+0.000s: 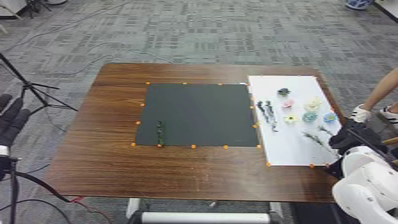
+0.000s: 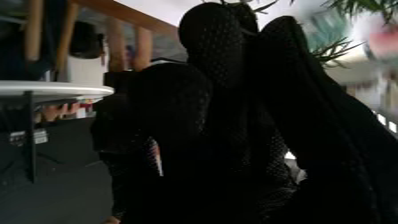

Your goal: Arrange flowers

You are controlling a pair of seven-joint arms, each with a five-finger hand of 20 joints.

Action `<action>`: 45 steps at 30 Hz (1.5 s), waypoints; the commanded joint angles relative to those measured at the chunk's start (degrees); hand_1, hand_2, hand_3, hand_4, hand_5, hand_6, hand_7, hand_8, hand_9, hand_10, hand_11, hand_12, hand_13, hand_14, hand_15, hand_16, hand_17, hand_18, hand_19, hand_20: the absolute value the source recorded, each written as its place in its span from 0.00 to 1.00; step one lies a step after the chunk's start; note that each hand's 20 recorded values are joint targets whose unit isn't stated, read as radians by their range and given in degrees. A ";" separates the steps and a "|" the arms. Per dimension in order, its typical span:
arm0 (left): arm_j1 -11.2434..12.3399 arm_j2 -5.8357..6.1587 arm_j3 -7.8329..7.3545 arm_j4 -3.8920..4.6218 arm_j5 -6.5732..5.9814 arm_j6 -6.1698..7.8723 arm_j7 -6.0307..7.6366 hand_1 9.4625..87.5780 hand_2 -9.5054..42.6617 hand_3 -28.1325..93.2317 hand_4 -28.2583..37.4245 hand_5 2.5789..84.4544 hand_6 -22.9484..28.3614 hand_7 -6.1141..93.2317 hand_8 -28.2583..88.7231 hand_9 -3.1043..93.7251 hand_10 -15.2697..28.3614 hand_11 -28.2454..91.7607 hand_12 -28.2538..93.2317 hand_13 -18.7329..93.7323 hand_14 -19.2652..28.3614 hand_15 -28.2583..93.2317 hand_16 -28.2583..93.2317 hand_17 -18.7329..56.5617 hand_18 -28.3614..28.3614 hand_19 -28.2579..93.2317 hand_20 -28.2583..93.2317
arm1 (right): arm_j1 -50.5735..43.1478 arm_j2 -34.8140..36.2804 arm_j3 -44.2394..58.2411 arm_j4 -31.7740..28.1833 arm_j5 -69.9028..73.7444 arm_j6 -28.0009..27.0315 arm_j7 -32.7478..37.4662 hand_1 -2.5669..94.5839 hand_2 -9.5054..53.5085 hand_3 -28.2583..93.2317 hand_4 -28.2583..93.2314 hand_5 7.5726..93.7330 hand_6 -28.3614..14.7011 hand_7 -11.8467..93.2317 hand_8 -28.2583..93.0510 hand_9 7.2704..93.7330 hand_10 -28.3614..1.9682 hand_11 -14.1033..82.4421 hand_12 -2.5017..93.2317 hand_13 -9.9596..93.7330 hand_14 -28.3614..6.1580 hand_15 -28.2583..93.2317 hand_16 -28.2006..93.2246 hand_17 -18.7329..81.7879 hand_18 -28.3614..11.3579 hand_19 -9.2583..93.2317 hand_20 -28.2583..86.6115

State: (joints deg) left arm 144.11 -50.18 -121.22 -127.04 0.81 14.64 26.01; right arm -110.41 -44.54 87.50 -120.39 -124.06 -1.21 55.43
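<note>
We log: brown wood surface (image 1: 107, 110), w/ dark mat (image 1: 195, 110), orange markers (image 1: 194, 146) round its edge; one green stem (image 1: 160, 132) on mat, lower L. White board (image 1: 284, 156), R side, bearing asst. flowers (image 1: 310, 117) & greenery (image 1: 314, 138). L robot hand (image 1: 11, 122): L edge, open. R robot hand (image 1: 349, 139): nr. greenery, fingers curled. Rm.: grey patterned carpet (image 1: 204, 30); blk. stand (image 1: 28, 86), L.

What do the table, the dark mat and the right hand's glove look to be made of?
Table: wood or wood-look laminate, by its brown streaked grain.
Dark mat: paper, felt or thin board, perhaps; it lies flat, evenly dark and matte, which doesn't settle it.
Right hand: black fabric glove, matte, with a fine dotted, knit-like texture on the fingers.
</note>
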 commanded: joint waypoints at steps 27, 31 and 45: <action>3.89 -1.62 -2.54 -1.36 -0.63 1.07 0.38 0.15 0.54 0.78 0.00 0.40 0.59 0.14 0.19 0.34 0.66 0.32 0.33 0.35 0.68 0.41 0.21 0.21 0.66 0.39 0.32 | 38.39 -19.37 -42.97 12.46 -3.72 -5.02 -9.68 0.57 0.00 0.82 0.06 0.90 0.63 0.38 0.44 0.94 0.54 0.50 0.42 0.92 0.64 0.73 0.53 0.67 0.02 1.00 0.65; 3.30 -1.12 -2.23 -1.13 -0.54 1.01 -0.08 0.15 0.54 0.78 0.00 0.40 0.59 0.14 0.19 0.34 0.66 0.32 0.33 0.35 0.68 0.41 0.21 0.21 0.66 0.39 0.32 | 39.95 -21.39 -45.86 15.14 -4.70 -7.51 -9.02 0.57 0.00 0.82 0.06 0.89 0.63 0.39 0.44 0.94 0.54 0.50 0.42 0.92 0.64 0.74 0.53 0.67 0.02 1.00 0.65; 2.09 -0.50 -1.98 -0.57 0.05 0.77 -2.02 0.14 0.55 0.79 0.00 0.40 0.59 0.14 0.19 0.34 0.66 0.33 0.33 0.35 0.68 0.41 0.21 0.21 0.66 0.39 0.32 | 40.34 -24.08 -48.36 19.44 -8.92 -5.88 -9.09 0.51 0.00 0.78 0.08 0.87 0.60 0.35 0.43 0.92 0.48 0.50 0.35 0.91 0.64 0.72 0.53 0.66 0.01 1.00 0.64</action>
State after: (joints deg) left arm 146.06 -51.03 -123.10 -127.72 0.57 15.25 24.70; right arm -70.06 -67.19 38.93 -102.29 -130.95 -8.10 46.26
